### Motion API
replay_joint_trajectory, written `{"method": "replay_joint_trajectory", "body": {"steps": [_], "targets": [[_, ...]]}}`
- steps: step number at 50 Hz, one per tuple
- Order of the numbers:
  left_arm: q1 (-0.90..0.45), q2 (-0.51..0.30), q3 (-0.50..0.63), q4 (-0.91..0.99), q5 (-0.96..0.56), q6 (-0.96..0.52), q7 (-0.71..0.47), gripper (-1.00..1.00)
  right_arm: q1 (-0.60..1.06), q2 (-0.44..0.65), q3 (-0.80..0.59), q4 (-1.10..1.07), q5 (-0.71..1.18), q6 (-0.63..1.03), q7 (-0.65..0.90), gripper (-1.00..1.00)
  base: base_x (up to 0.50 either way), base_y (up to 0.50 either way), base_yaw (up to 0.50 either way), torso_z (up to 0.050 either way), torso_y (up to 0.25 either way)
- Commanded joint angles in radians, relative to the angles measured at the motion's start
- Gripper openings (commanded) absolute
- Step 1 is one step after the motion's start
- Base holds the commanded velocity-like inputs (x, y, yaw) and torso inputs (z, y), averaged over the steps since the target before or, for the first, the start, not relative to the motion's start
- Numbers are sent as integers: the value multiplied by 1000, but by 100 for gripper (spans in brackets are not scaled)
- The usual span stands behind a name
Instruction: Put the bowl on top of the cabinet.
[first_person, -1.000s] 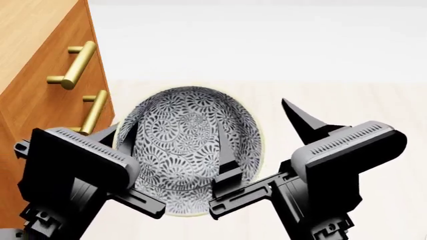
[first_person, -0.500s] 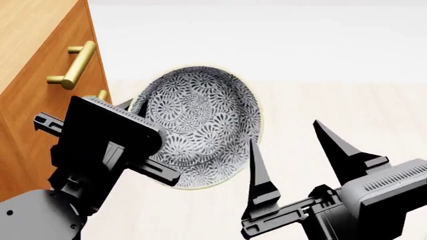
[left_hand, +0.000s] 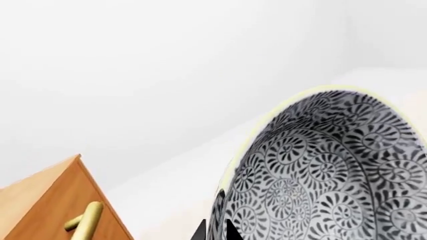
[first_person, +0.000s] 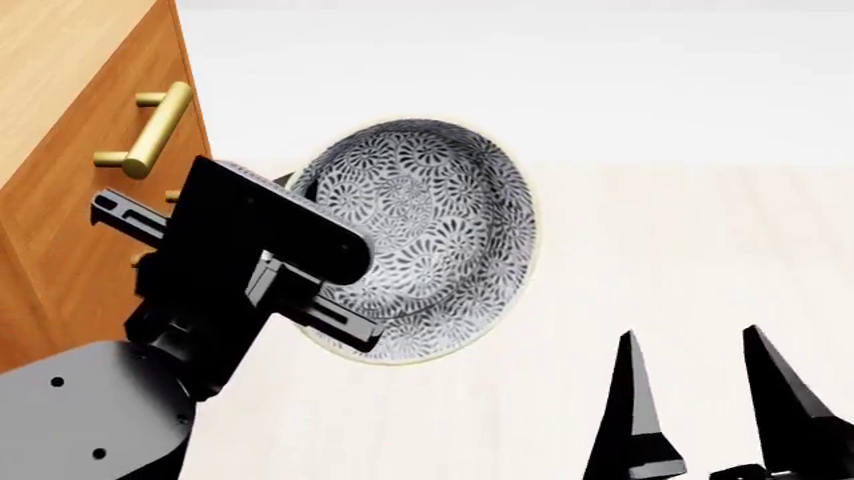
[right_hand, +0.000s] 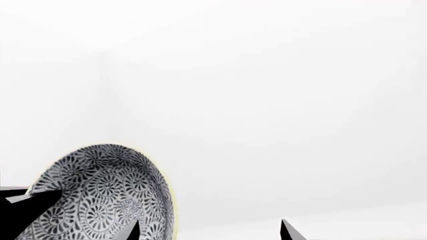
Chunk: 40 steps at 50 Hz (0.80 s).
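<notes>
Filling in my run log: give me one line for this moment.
left claw: shut on deep grey-floral white ceramic bowl, tilted, aloft | right claw: open, empty | orange-brown wooden cabinet: top bare

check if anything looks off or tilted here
The bowl is tipped steeply on edge, its opening facing sideways, not upright. Only the left tool holds it, at the rim; the right tool hangs open, apart from it. Nothing looks spilled or damaged.

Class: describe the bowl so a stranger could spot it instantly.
Start at the orange-brown cabinet with brass handles. Just beside it, the left gripper holds a deep round bowl tilted on edge. Its dense dark-grey floral pattern is the only patterned surface here.
</notes>
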Motion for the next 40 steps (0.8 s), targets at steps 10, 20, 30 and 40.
{"method": "replay_joint_trajectory", "body": {"steps": [10,20,30,40], "targets": [[-162,52,10,60,-16,-229,-74,-100,-77,-154,63,240,171,-208,-202,100,0,0,0,1,1],[-361,56,101,102,26,-400,-116,-100,-61,-190,70,320,203,-228,-264,100,0,0,0,0,0],[-489,86,139,18,51,-464,-113,-100,-61,-188,71,318,218,-223,-281,100,0,0,0,0,1],[-611,128,93,-96,42,-474,-72,-100,-73,-189,70,301,188,-234,-273,100,0,0,0,0,0]]}}
